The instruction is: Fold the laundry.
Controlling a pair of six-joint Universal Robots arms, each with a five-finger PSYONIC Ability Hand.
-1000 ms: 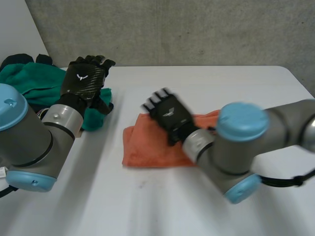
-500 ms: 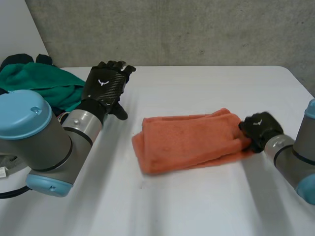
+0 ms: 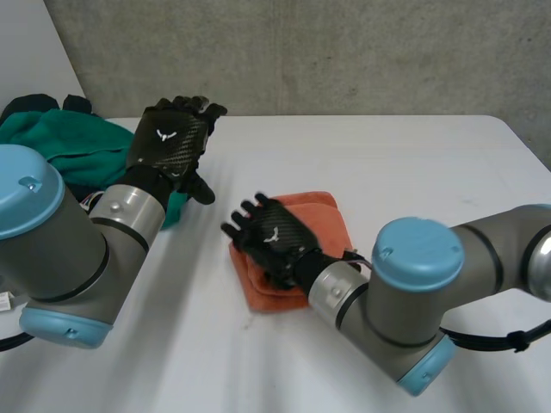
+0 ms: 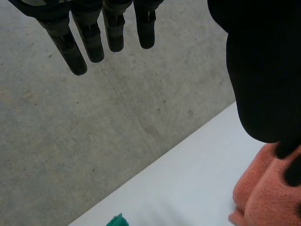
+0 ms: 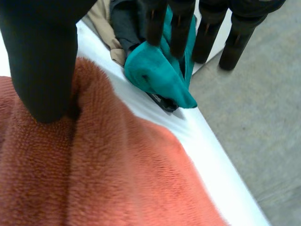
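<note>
An orange towel point(image 3: 323, 215) lies folded into a small thick square at the middle of the white table point(image 3: 413, 163). My right hand point(image 3: 274, 234) rests flat on the towel's left half, fingers straight and spread. In the right wrist view its thumb point(image 5: 42, 56) presses into the towel point(image 5: 117, 174), and the fingers reach out past the towel's edge. My left hand point(image 3: 168, 142) hovers open above the table, to the left of the towel and beside the laundry pile. In the left wrist view its fingers point(image 4: 89, 37) hang straight, with the towel point(image 4: 268, 197) below the thumb.
A pile of teal cloth point(image 3: 69, 151) with a black garment point(image 3: 30, 105) sits at the table's back left corner. The right wrist view shows that teal cloth point(image 5: 157, 70) beyond the fingertips, next to a beige piece point(image 5: 101, 23). A concrete wall stands behind the table.
My right hand was shut on the long towel's right end; it has carried that end leftward, folding the towel in half, and now lies open on it. The left hand drew back a little.
</note>
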